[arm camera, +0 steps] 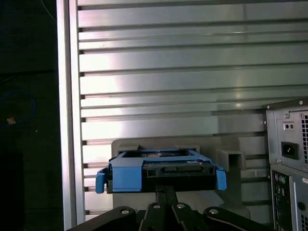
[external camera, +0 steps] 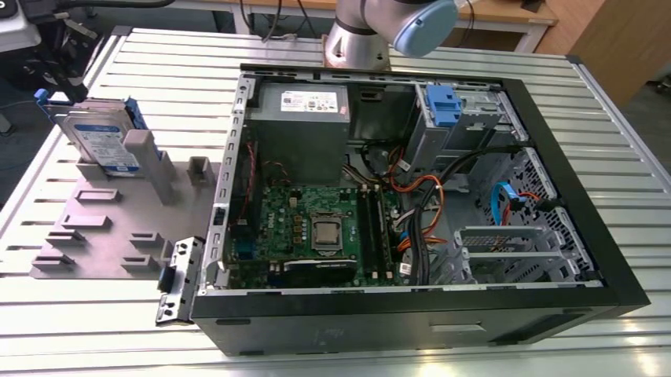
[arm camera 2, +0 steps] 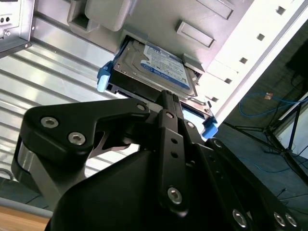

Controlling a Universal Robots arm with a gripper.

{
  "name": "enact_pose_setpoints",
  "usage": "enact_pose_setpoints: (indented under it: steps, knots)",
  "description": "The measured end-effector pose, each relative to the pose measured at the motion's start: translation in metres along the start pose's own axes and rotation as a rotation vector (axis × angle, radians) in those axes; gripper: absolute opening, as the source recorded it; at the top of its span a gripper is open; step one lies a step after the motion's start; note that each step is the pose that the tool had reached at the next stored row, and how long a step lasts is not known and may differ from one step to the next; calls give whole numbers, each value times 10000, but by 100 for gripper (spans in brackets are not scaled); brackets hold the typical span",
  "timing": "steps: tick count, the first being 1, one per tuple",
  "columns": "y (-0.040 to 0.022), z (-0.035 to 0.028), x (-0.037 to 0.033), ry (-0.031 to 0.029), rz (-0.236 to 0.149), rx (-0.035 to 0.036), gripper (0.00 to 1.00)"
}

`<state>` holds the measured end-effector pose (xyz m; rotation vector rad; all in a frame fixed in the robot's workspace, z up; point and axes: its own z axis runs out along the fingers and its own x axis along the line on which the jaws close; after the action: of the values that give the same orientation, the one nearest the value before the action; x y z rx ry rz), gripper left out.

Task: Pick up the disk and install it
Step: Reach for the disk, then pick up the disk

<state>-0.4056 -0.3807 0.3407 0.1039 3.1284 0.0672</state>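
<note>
The robot's gripper points straight at the disk, its black fingers pressed together with nothing between them. In both wrist views the disk lies directly beyond the fingertips, on the line along which they point. In the first wrist view the gripper faces the disk's connector edge, with a blue rail running out to either side of the fingertips.

The disk stands on edge, leaning slightly, in a slot of a grey holder plate on the slatted metal table, with its white-and-blue label showing. How far the fingertips stand from the disk's edge cannot be told.

In the exterior view the holder sits just beside the open computer case, on the exterior view's left of it. The arm's base rises behind the case. In the first wrist view the case's rear panel stands off to one side of the gripper, beyond the holder.
</note>
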Motion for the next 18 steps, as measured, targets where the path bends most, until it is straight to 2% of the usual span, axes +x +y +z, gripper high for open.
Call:
enact_pose_setpoints:
  steps: [6,18]
  knots:
    - [2,23,1,5,-99,0,11]
    - [2,25,1,5,-110,-1,11]
